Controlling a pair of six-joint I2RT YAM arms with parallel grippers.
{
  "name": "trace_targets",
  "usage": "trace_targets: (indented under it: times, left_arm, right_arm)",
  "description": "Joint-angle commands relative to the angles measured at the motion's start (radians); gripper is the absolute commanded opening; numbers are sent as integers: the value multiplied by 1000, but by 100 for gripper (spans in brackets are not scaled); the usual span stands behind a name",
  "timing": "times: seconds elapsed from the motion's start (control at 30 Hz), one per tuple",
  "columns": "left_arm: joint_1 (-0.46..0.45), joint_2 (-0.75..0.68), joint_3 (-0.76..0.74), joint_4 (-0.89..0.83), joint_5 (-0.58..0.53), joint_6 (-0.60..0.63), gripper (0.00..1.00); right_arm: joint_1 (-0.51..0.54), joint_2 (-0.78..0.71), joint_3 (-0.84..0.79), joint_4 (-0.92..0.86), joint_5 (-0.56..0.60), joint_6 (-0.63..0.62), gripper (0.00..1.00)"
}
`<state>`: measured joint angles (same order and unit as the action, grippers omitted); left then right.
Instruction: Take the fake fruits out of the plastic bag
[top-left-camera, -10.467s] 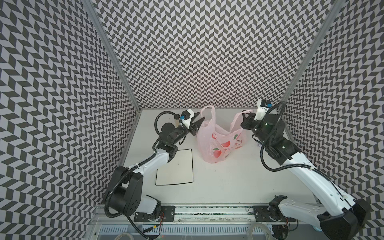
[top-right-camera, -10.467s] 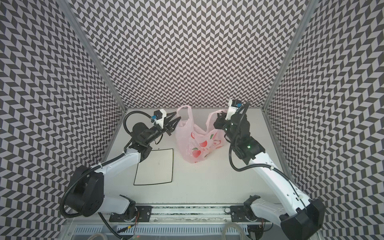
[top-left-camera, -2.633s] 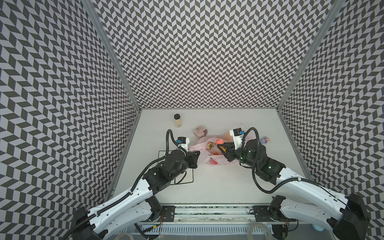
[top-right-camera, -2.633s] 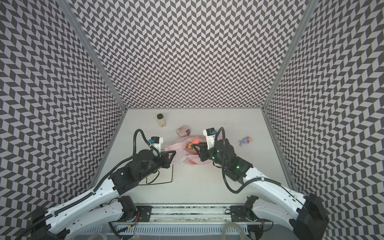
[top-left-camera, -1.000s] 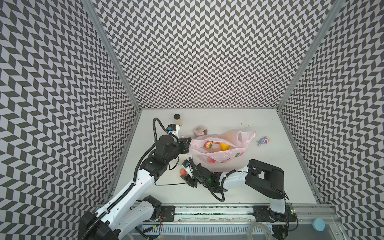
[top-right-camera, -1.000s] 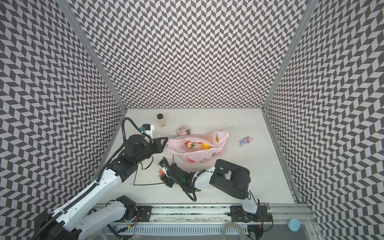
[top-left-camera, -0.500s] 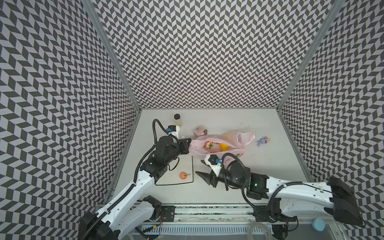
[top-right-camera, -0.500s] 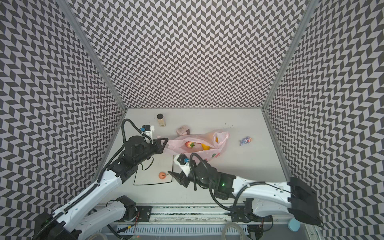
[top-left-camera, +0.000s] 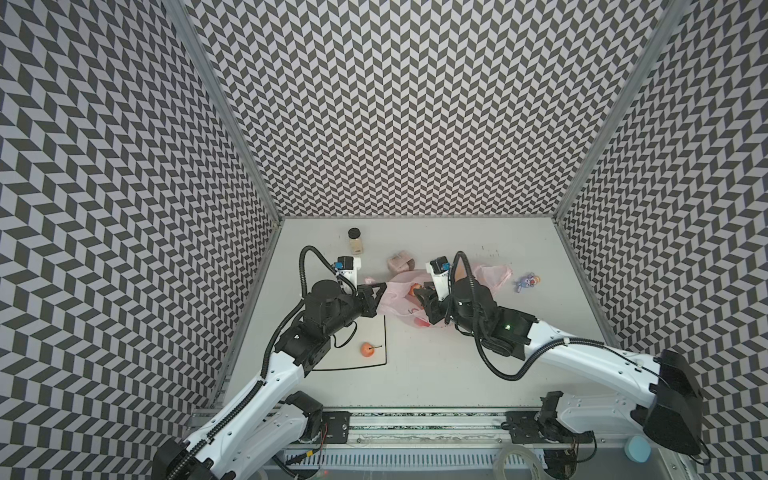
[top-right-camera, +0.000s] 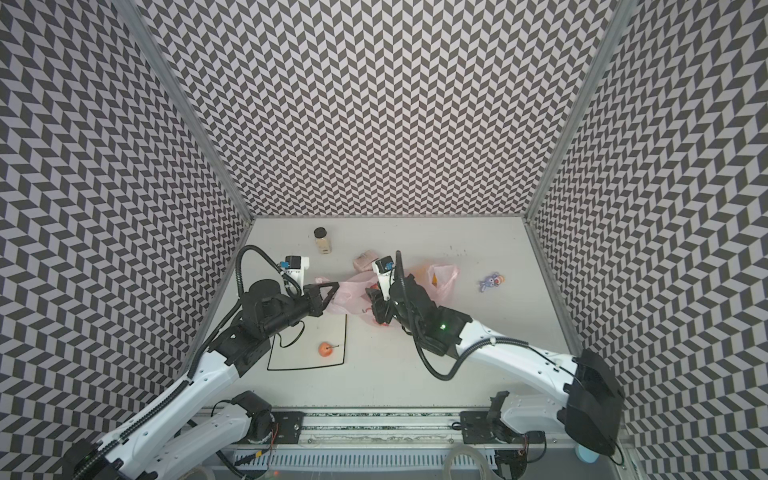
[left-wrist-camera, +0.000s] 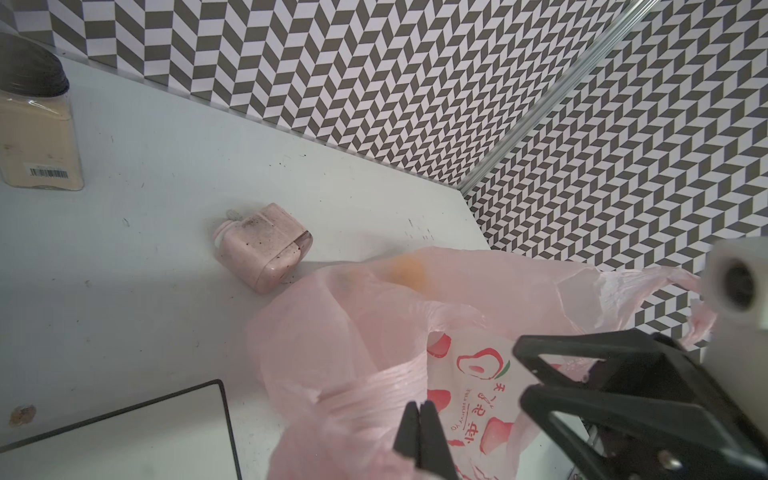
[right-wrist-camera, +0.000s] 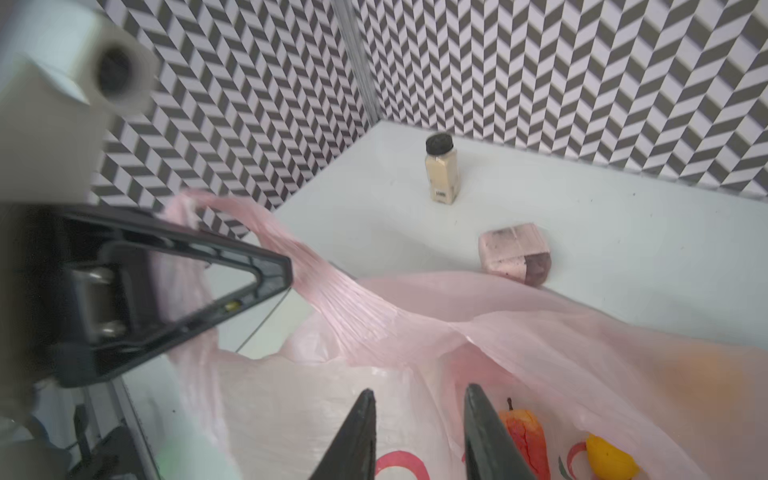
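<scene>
The plastic bag (top-left-camera: 492, 274) lies crinkled and pale pink on the table's middle. My left gripper (left-wrist-camera: 419, 409) is shut on its twisted handle (right-wrist-camera: 332, 282) and holds it stretched out to the left. My right gripper (right-wrist-camera: 419, 392) stands open at the bag's mouth, with bag film behind its jaws. Inside the bag a red-orange fruit (right-wrist-camera: 521, 432) lies beside one finger, with a yellow fruit (right-wrist-camera: 606, 457) further in. An orange shape (left-wrist-camera: 409, 270) shows through the film. One small orange fruit (top-left-camera: 367, 349) sits on the plate.
The white black-rimmed plate (top-left-camera: 385, 345) lies left of the bag, partly under my left arm. A spice jar (top-left-camera: 355, 243) and a beige box (top-left-camera: 401, 262) stand behind the bag. A purple toy figure (top-left-camera: 527, 281) lies at the right.
My right gripper has moved from the front, beside the plate, back to the bag's mouth, and its jaws have narrowed. The orange fruit stays on the plate. The left gripper keeps its hold.
</scene>
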<state>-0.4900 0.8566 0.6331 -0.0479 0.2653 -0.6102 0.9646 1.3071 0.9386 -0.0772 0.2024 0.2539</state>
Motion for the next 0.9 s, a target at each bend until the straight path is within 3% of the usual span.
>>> trace_targets:
  times: [0.0, 0.2, 0.5, 0.6, 0.73, 0.87]
  left_arm:
    - [-3, -22, -10, 11, 25, 12, 0]
    - [-15, -62, -34, -8, 18, -1, 0]
    - [-107, -48, -23, -175, -29, 89, 0]
    - [-126, -51, -34, -177, -29, 94, 0]
    - [-130, -75, -46, -155, -35, 84, 0]
    - [-131, -84, -49, -131, -34, 71, 0]
  right_arm:
    - [-11, 50, 29, -71, -32, 38, 31]
    - [-13, 137, -25, -154, -49, 56, 29]
    - [3, 146, -189, -86, -219, 154, 38]
    - [-7, 125, -179, -57, -184, 192, 41]
    - [-37, 125, -127, -31, -68, 253, 56]
    - [-70, 178, -87, -34, 34, 323, 64]
